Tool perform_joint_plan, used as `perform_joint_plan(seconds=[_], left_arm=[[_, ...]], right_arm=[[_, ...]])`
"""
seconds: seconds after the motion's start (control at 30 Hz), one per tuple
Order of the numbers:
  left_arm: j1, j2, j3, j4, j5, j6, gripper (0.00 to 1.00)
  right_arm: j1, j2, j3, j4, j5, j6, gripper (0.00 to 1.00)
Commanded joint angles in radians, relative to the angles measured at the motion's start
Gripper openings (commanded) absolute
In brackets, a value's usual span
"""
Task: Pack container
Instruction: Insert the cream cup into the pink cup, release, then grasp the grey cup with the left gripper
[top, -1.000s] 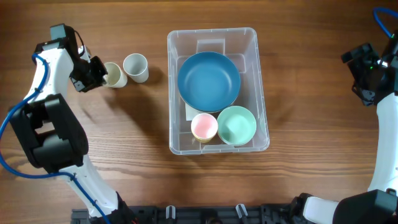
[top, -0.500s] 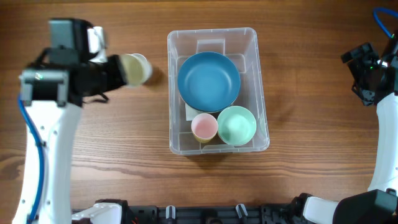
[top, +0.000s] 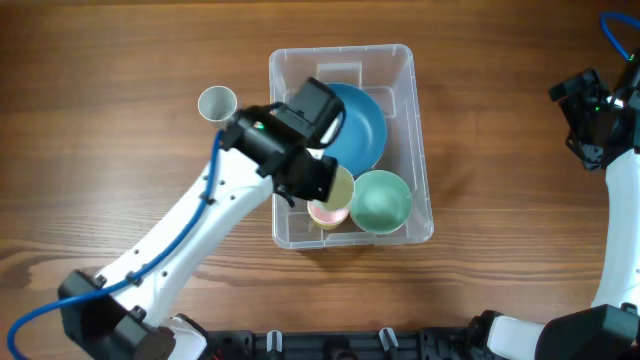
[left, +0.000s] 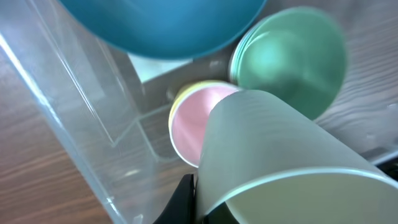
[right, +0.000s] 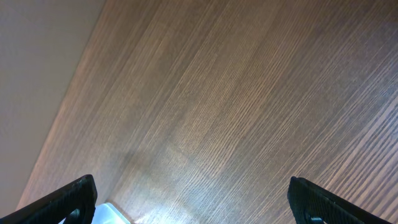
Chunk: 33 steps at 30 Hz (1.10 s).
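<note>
The clear plastic container (top: 420, 140) stands mid-table and holds a blue bowl (top: 362, 120), a green bowl (top: 382, 200) and a pink cup (top: 326, 213). My left gripper (top: 322, 180) is over the container's left side, shut on a pale yellow-green cup (top: 340, 184). In the left wrist view the held cup (left: 273, 162) fills the lower frame, just above the pink cup (left: 189, 124), with the green bowl (left: 292, 56) and blue bowl (left: 161, 25) beyond. My right gripper (top: 590, 120) is open and empty at the far right, well away from the container.
A pale cup (top: 217, 103) stands on the wooden table left of the container. The right wrist view shows bare wood (right: 217, 106) and a corner of something pale (right: 112, 214) at the bottom edge.
My left arm swung right with the pale cup, from the table's left side to over the container above the pink cup. The other pale cup stays on the table. The right arm has not moved.
</note>
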Motion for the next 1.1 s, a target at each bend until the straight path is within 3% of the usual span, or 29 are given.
perform_joint_plan(seconds=[0.0, 0.07, 0.1, 0.13, 0.17, 0.27, 0.33, 0.43, 0.67, 0.73, 0.87, 1.0, 1.07], left_arm=[[-0.024, 0.014, -0.043, -0.005, -0.051, -0.057, 0.04], [-0.024, 0.014, -0.063, -0.003, -0.05, -0.061, 0.06], [-0.025, 0.014, -0.071, 0.001, -0.05, -0.061, 0.15], [-0.025, 0.014, -0.072, 0.002, -0.05, -0.061, 0.36], [-0.024, 0.014, -0.072, 0.008, -0.051, -0.06, 0.49], [0.01, 0.0, -0.023, 0.005, -0.156, -0.057, 0.49], [0.082, -0.019, 0.039, -0.002, -0.22, -0.057, 0.63], [0.279, -0.033, 0.085, 0.038, -0.248, -0.057, 0.7], [0.676, 0.09, 0.085, 0.152, -0.064, -0.053, 0.69], [0.746, 0.159, 0.085, 0.188, 0.047, -0.005, 0.63], [0.779, 0.279, 0.085, 0.262, 0.168, 0.052, 0.61], [0.759, 0.367, 0.085, 0.317, 0.175, 0.053, 0.6], [0.75, 0.404, 0.085, 0.339, 0.175, 0.053, 0.52]], right_arm=[[0.003, 0.013, -0.002, 0.003, 0.01, 0.014, 1.0], [0.003, 0.013, -0.002, 0.003, 0.01, 0.013, 1.0], [0.003, 0.013, -0.002, 0.003, 0.01, 0.014, 1.0], [0.003, 0.013, -0.002, 0.003, 0.01, 0.014, 1.0], [0.003, 0.013, -0.002, 0.003, 0.01, 0.014, 0.99], [0.003, 0.013, -0.002, 0.003, 0.01, 0.014, 1.0], [0.003, 0.013, -0.002, 0.003, 0.01, 0.013, 1.0], [0.003, 0.013, -0.002, 0.003, 0.01, 0.014, 1.0], [0.003, 0.013, -0.002, 0.003, 0.01, 0.013, 1.0], [0.003, 0.013, -0.002, 0.003, 0.01, 0.014, 1.0], [0.003, 0.013, -0.002, 0.003, 0.01, 0.014, 1.0], [0.003, 0.013, -0.002, 0.003, 0.01, 0.014, 1.0], [0.003, 0.013, -0.002, 0.003, 0.01, 0.014, 1.0]])
